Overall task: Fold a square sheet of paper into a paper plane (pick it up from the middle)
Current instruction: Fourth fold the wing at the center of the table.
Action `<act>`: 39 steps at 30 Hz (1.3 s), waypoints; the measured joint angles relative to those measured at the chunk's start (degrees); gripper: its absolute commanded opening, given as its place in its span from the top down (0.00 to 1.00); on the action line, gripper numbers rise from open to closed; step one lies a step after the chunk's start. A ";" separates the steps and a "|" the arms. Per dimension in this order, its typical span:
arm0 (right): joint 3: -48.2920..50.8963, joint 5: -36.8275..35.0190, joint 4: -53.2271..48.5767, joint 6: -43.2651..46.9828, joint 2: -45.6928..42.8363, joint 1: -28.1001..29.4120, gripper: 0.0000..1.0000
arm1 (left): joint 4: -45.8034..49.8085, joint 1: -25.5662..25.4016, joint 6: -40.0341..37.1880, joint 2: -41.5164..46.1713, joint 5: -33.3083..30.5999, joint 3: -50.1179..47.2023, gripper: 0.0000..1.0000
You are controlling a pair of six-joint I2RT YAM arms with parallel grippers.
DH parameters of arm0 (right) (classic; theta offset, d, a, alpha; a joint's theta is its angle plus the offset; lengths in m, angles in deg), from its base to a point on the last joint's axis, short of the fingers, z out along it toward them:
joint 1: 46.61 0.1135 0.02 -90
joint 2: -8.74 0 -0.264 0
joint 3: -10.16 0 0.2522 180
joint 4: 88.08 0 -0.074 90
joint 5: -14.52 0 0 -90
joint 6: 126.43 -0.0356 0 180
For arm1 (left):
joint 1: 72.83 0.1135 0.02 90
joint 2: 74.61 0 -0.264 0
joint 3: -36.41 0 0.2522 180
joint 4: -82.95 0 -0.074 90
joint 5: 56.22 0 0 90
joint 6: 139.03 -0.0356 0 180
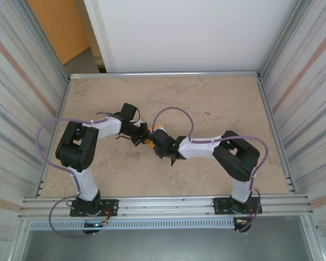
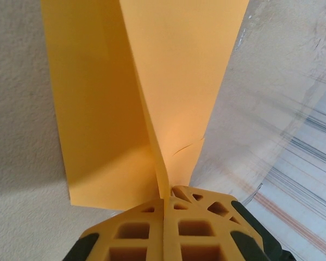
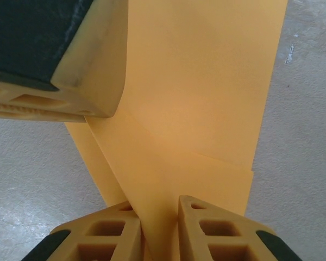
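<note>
**Mid-fold, with both arms on the paper.**

(a) My left gripper is clamped on the orange sheet of paper. Its two fingers meet with the paper's edge pinched between them. From that grip the sheet stands away in two layers that part along a crease.

(b) My right gripper faces it from the other side. Its fingers stand a little apart with the paper running through the gap, so I judge there is no firm pinch there yet.

(c) From above, both grippers meet over the middle of the table, and only slivers of orange show between them. I cannot tell whether the paper's far edge touches the surface.

**Step in hand:** I take this for an early fold. The sheet is doubled but broad, with no pointed nose.

**Next move:** The right fingers need to close fully on the layers. Then one hand must hold firm while the other draws along the crease. The edges must stay matched, because thin paper skews or tears if the two grips pull unevenly.
</note>
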 measured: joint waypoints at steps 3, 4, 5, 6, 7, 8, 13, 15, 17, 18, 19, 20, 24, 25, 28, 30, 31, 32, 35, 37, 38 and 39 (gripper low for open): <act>0.00 0.11 0.09 0.04 0.00 -0.07 0.86 | 0.37 0.02 -0.02 0.00 0.02 0.35 0.87; 0.00 0.28 0.17 0.02 0.00 -0.13 0.86 | 0.48 0.04 -0.07 0.00 0.02 0.50 0.84; 0.02 0.59 0.22 0.02 0.00 -0.22 0.88 | 0.61 0.15 -0.17 0.00 0.04 0.61 0.81; 0.07 1.16 0.28 0.00 0.00 -0.42 0.89 | 0.68 0.37 -0.26 0.02 0.04 0.63 0.77; 0.26 1.90 0.61 -0.02 0.00 -0.76 0.89 | 0.90 0.79 -0.44 0.13 0.07 0.63 0.74; 0.59 3.02 1.22 -0.07 -0.04 -1.22 0.90 | 1.05 1.29 -0.39 0.26 0.04 0.63 0.72; 3.82 9.62 4.81 -1.55 -1.40 -4.22 0.94 | 1.03 5.18 -0.39 3.04 -0.13 0.15 0.65; 5.14 13.00 6.21 -2.56 -2.10 -5.64 0.95 | 0.35 6.45 -0.37 4.63 -0.28 -0.33 0.64; 5.97 16.85 7.56 -3.58 -2.45 -7.04 0.96 | -0.94 6.93 -0.33 6.32 -0.26 -1.38 0.63; 6.27 18.27 8.13 -4.20 -2.54 -7.58 0.96 | -1.64 6.91 -0.20 6.80 -0.24 -1.90 0.63; 6.69 20.22 8.94 -4.79 -2.67 -8.26 0.96 | -2.93 6.88 0.04 7.32 -0.15 -2.89 0.63; 6.99 21.68 9.51 -5.20 -2.75 -8.79 0.96 | -3.96 6.86 0.24 7.61 -0.13 -3.74 0.62; 8.74 27.85 12.35 -7.72 -3.17 -10.99 0.97 | -8.87 6.56 1.79 7.80 0.35 -8.35 0.61; 9.25 29.31 13.18 -8.37 -3.23 -11.52 0.97 | -9.86 6.40 2.12 7.80 0.39 -9.25 0.61; 10.73 33.24 15.87 -10.60 -3.30 -13.05 0.97 | -12.81 5.09 2.78 7.80 0.50 -10.78 0.59; 11.98 35.23 17.92 -12.00 -3.32 -14.10 0.97 | -14.38 3.93 2.91 7.80 0.74 -11.21 0.58; 12.76 36.35 19.15 -12.63 -3.34 -14.64 0.97 | -15.23 3.26 2.91 7.78 0.83 -11.37 0.58; 13.44 37.09 20.09 -13.29 -3.39 -15.08 0.97 | -15.85 2.73 2.91 7.72 0.85 -11.43 0.57; 15.32 39.34 22.60 -14.86 -3.39 -16.26 0.97 | -17.44 1.22 2.73 7.23 0.83 -11.43 0.56; 16.26 40.57 24.24 -15.63 -3.39 -16.87 0.97 | -18.08 0.74 2.54 6.69 0.83 -11.43 0.56; 16.61 40.98 24.90 -16.06 -3.41 -17.07 0.97 | -18.32 0.61 2.34 6.40 0.83 -11.43 0.56; 16.96 41.38 25.64 -16.48 -3.41 -17.29 0.97 | -18.53 0.42 2.05 5.95 0.83 -11.41 0.56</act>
